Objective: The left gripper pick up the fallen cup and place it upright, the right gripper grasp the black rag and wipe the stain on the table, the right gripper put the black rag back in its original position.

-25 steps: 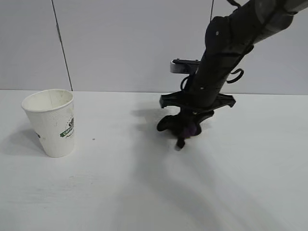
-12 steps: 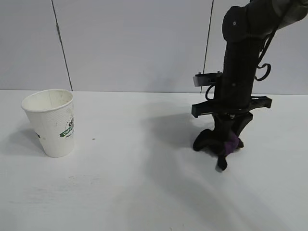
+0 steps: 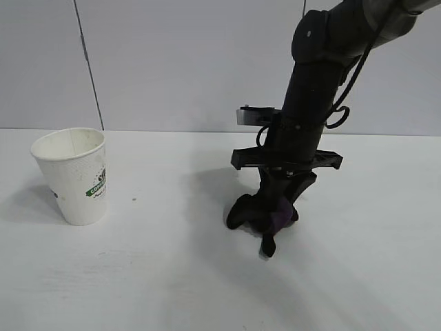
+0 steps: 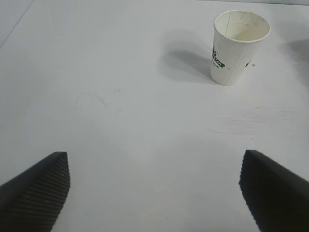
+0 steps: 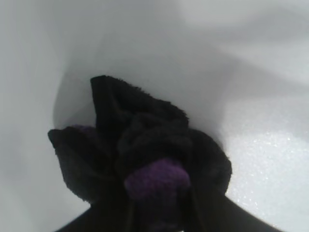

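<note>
The white paper cup [image 3: 72, 176] stands upright on the table [image 3: 151, 276] at the left. The left wrist view shows it too, cup [image 4: 240, 48], far from my left gripper [image 4: 154, 193], which hangs open over bare table with nothing between its fingers. My right gripper [image 3: 277, 207] points straight down at the table's middle, with the black rag [image 3: 251, 212] bunched right at its tip. The rag's dangling strip touches the surface. In the right wrist view the rag [image 5: 140, 145] with its purple patch fills the space at the gripper [image 5: 157, 215]. The stain is hidden or out of view.
A grey panelled wall [image 3: 186, 62] runs behind the table's far edge. A tiny dark speck [image 3: 134, 200] lies to the right of the cup. Open white surface stretches between the cup and the right arm and along the front.
The right arm has swung with the rag from the far middle out to the right, then back left and nearer the front. The cup and the left gripper have stayed put.
</note>
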